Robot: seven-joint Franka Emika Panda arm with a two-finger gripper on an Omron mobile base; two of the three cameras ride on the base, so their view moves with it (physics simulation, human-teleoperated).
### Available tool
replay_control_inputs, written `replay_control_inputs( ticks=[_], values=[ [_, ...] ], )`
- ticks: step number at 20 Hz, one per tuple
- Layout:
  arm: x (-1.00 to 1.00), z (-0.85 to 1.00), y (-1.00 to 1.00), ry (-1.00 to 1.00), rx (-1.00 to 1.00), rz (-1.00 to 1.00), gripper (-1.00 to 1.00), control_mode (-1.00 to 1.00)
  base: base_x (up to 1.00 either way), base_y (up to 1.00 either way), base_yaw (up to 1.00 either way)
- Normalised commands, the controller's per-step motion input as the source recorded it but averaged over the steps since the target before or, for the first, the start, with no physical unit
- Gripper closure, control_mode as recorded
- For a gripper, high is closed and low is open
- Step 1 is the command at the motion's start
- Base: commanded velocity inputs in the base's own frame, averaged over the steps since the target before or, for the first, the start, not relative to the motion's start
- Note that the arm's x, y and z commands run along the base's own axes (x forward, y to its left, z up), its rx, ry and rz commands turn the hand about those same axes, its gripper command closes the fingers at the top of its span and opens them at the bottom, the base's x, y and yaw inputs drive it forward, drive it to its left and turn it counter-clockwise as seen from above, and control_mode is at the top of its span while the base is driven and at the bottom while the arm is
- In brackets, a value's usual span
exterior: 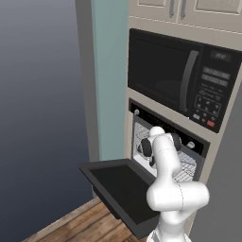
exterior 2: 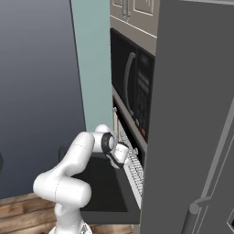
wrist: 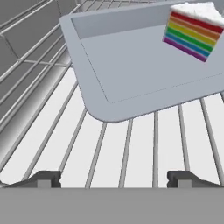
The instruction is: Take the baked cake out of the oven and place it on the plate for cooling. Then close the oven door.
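Cake (wrist: 192, 33), a rainbow-layered slice with white icing, sits at the far corner of a pale grey tray (wrist: 131, 74) on the wire rack (wrist: 127, 144) inside the oven (exterior: 163, 142); we judge the tray is there so the slice can be drawn out without touching hot wire. We have the oven door (exterior: 118, 189) dropped flat on its bottom hinge, which gives our arm a clear way in over the black panel. Our gripper (wrist: 114, 178) is inside the cavity, its two dark tips spread wide apart and holding nothing, the tray's near rounded corner a little way ahead of them. We judge the approach is not yet finished: the tips need to reach the tray's rim or the slice itself before closing. Above the oven, the black microwave (exterior: 179, 80) has a keypad, but its markings are too small for us to read, and we find no brand or other writing anywhere.
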Motion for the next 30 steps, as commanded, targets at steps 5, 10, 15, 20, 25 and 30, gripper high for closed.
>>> replay_control_inputs(
  ticks=[5,10,15,20,25,30],
  values=[
    [-0.27,-0.63,-0.23,-0.01,0.06,-0.16,-1.0,-1.0,0.0,0.0,0.0],
    [-0.51,-0.74,0.28,0.02,0.13,-0.13,-1.0,-1.0,0.0,0.0,0.0],
    [-0.91,-0.91,0.94,0.05,0.09,-0.11,-1.0,-1.0,0.0,0.0,0.0],
    [-1.0,-0.97,1.0,0.07,0.0,-0.03,-1.0,-1.0,0.0,0.0,0.0],
    [-1.0,-1.0,1.0,0.11,0.0,0.0,-1.0,-1.0,0.0,0.0,0.0],
    [-1.0,-1.0,1.0,0.14,0.0,0.0,-1.0,-1.0,0.0,0.0,0.0]
  ],
)
